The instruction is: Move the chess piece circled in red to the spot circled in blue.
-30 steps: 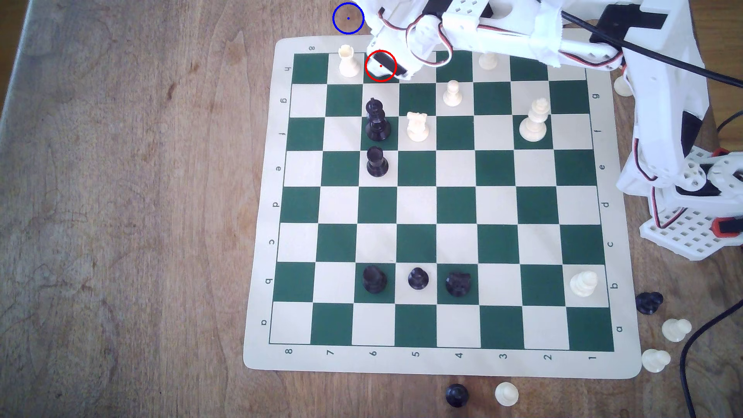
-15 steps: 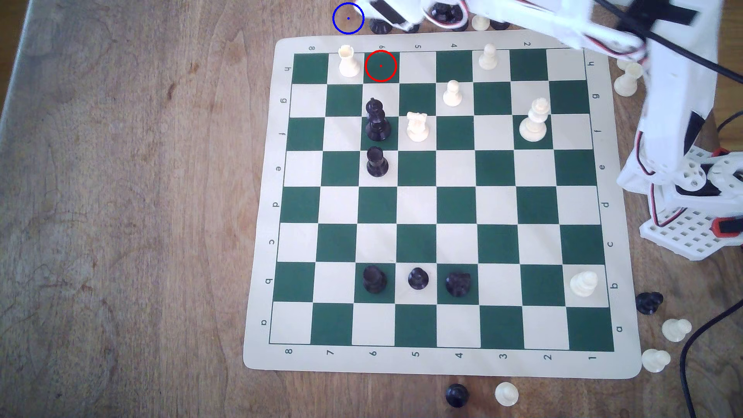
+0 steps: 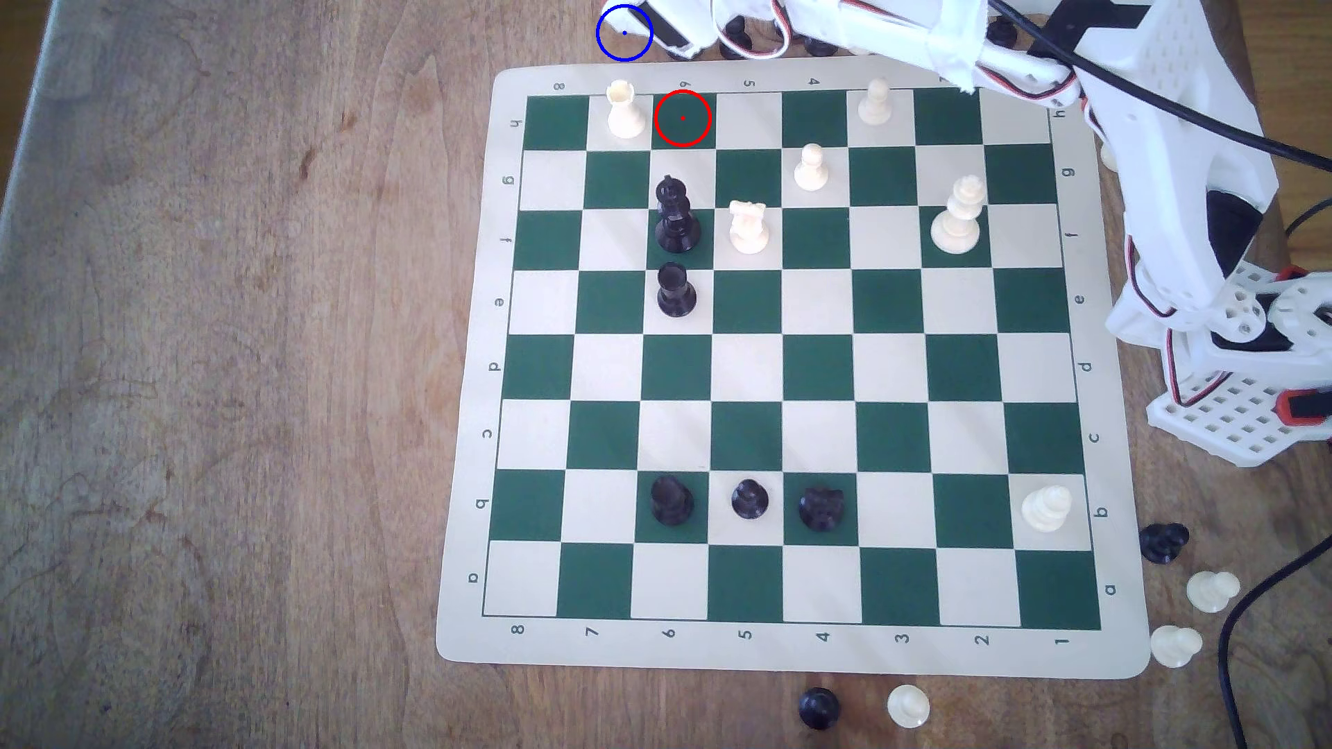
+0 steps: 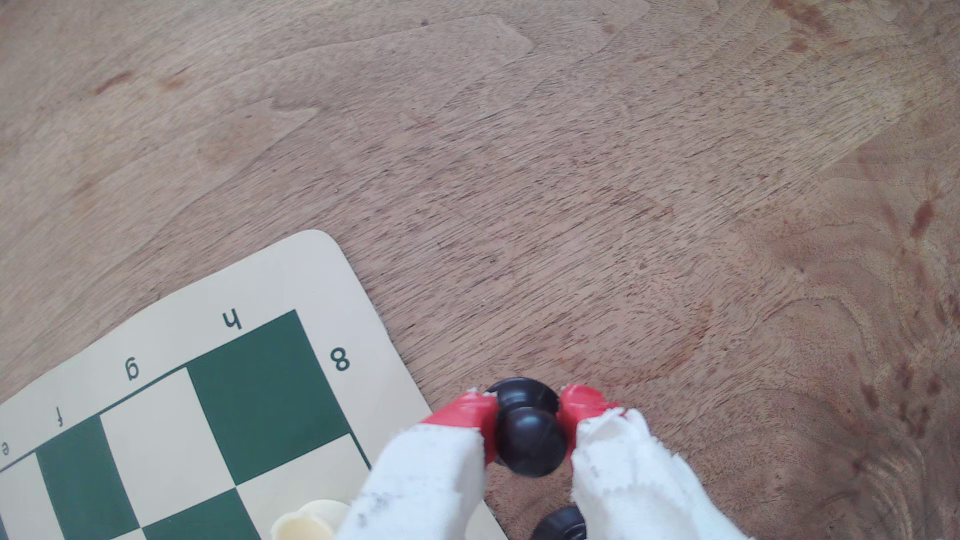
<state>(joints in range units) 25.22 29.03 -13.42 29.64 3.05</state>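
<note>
In the wrist view the chess piece, a small glossy black pawn with a round head, sits pinched between the red fingertips of my gripper, over bare wood just off the board's corner. In the exterior view my gripper is at the top edge of the picture. Its white tip overlaps the right side of the spot, the blue-ringed patch of wood. The arm hides the pawn in that view. The red ring encloses an empty green square.
A white rook stands on the board just left of the red ring. Below it are a black king and a black rook. Loose pieces line the wood behind the board; one black piece lies close under the gripper.
My gripper has left the red-ringed square, which now stands empty. It has carried the pawn up and to the exterior view's left, reaching the blue ring.
</note>
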